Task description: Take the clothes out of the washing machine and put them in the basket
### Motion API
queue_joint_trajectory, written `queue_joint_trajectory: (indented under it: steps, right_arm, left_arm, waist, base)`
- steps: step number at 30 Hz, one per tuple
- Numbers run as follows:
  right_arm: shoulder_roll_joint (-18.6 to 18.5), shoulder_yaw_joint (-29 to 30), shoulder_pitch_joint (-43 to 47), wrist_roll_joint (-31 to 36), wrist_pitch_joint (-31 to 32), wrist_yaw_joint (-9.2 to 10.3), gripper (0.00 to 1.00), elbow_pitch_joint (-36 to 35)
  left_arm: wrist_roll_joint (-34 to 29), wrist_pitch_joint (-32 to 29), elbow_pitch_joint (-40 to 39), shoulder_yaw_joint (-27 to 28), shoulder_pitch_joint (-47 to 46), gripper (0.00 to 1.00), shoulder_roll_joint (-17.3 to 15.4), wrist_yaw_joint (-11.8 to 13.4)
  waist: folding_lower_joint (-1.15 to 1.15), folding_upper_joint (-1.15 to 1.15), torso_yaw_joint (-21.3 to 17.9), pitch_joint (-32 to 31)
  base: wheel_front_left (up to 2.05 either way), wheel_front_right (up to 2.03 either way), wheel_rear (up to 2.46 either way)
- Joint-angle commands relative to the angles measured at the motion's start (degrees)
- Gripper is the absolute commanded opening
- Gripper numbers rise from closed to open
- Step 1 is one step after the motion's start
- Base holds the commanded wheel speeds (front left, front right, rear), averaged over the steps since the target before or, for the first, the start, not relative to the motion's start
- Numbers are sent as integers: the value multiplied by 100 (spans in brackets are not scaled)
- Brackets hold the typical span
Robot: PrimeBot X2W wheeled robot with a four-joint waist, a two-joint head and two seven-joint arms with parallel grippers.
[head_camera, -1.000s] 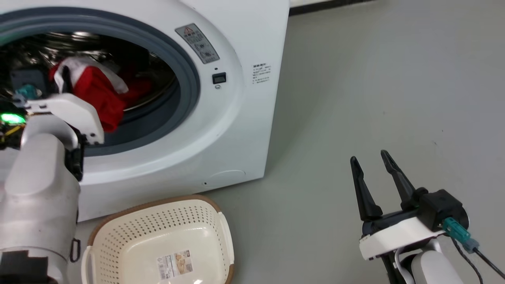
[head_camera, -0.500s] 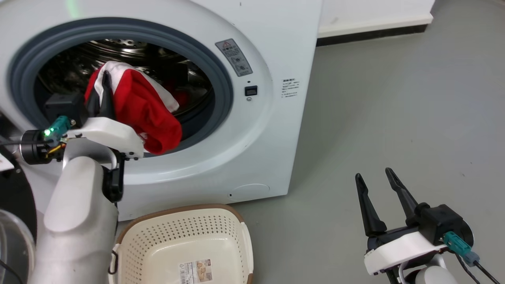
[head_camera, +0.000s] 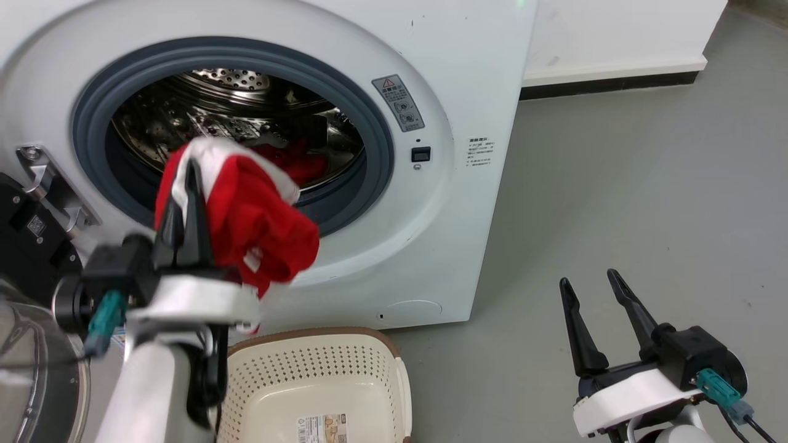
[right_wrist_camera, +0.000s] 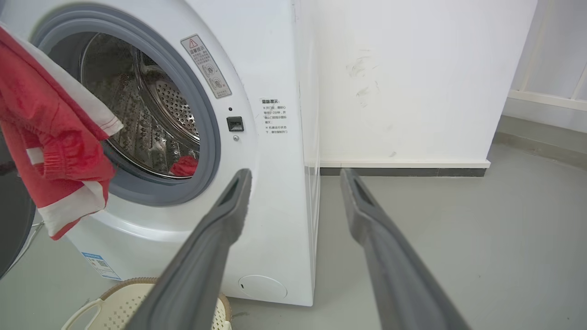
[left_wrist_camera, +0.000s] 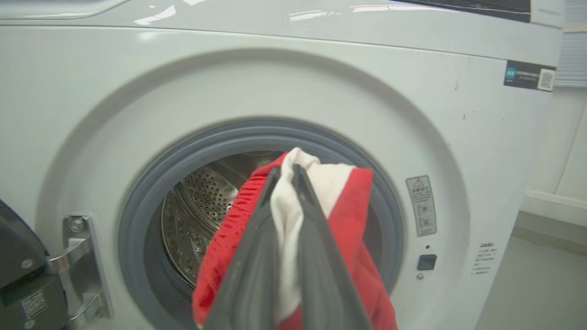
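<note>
A grey floor (head_camera: 615, 215) is spread across the right half of the head view, bounded at the upper right by a white wall (head_camera: 615, 31) with a dark skirting strip (head_camera: 609, 85). The upper left and centre are taken up by the washing machine (head_camera: 455, 61). Its grey-rimmed porthole is uncovered, so the perforated steel drum (head_camera: 234, 92) is exposed. The black-framed glass door (head_camera: 24, 369) is swung out to the lower left edge and carried on a metal hinge (head_camera: 52, 184). The basket (head_camera: 320, 363) is set on the floor at the bottom centre, just in front of the machine's base, and its cream floor is bare except for a paper label (head_camera: 323, 426). A red garment (head_camera: 265, 227) with white trim is seen left of centre, outside the porthole rim, higher in the frame than the basket and not touching it. It is clamped by the left gripper (head_camera: 188, 175), whose two dark fingers are pressed together on the white band. In the left wrist view the fabric is draped down both sides of those fingers. A second red garment (head_camera: 295, 165) is seen lying low inside the drum, to the right of the held one. The right gripper (head_camera: 588, 278) is held at the lower right over the floor, well apart from machine and basket, its fingers spread with nothing between them.
</note>
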State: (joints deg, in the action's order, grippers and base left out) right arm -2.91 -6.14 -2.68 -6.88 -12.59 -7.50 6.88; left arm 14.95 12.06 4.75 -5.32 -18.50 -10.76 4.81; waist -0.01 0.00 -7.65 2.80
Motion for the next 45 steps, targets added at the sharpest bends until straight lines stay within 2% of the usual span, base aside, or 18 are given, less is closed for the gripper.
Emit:
queue_joint_trajectory:
  steps: [1,5,6,10,14,21,31,39,45]
  right_arm:
    - [5,18,78,64,22,2,100,-59]
    - [5,28,122,88,57,3,100,-113]
    - [5,4,131,94,76,3,100,-147]
    - [5,-15,103,52,64,2,100,-186]
    - [5,-50,7,49,49,2,100,-198]
    - [5,-133,-251,39,-3,3,100,-189]
    - [5,-300,-652,96,-39,3,100,-194]
    - [5,-386,-998,123,-67,3,100,-224]
    - [5,-495,-1260,86,-124,3,100,-221]
  left_arm:
    - [-2,-100,-364,-8,369,0,3,91]
    - [-22,-327,-1026,-83,1105,0,58,257]
    - [86,-437,-1165,-95,1597,0,147,339]
    - [346,-474,-877,-92,2076,0,336,423]
    - [563,-357,-106,-198,2189,0,484,287]
    - [750,-80,1577,-351,1510,0,589,-16]
    - [912,171,3984,-423,108,0,693,-281]
    - [1001,137,5462,-392,-926,0,691,-336]
    - [1043,-114,6360,-397,-1623,0,612,-252]
  waist:
    - [1,0,29,10]
    - [1,0,78,31]
    - [1,0,106,88]
    - [1,0,165,237]
    - [1,0,239,458]
    - [1,0,322,987]
    - [1,0,265,1832]
    - [1,0,150,2583]
    - [1,0,63,3132]
  base:
    - [0,0,0]
    - [0,0,0]
    - [0,0,0]
    - [0,0,0]
    - [0,0,0]
    - [0,0,0]
    - [0,0,0]
    - [0,0,0]
    - [0,0,0]
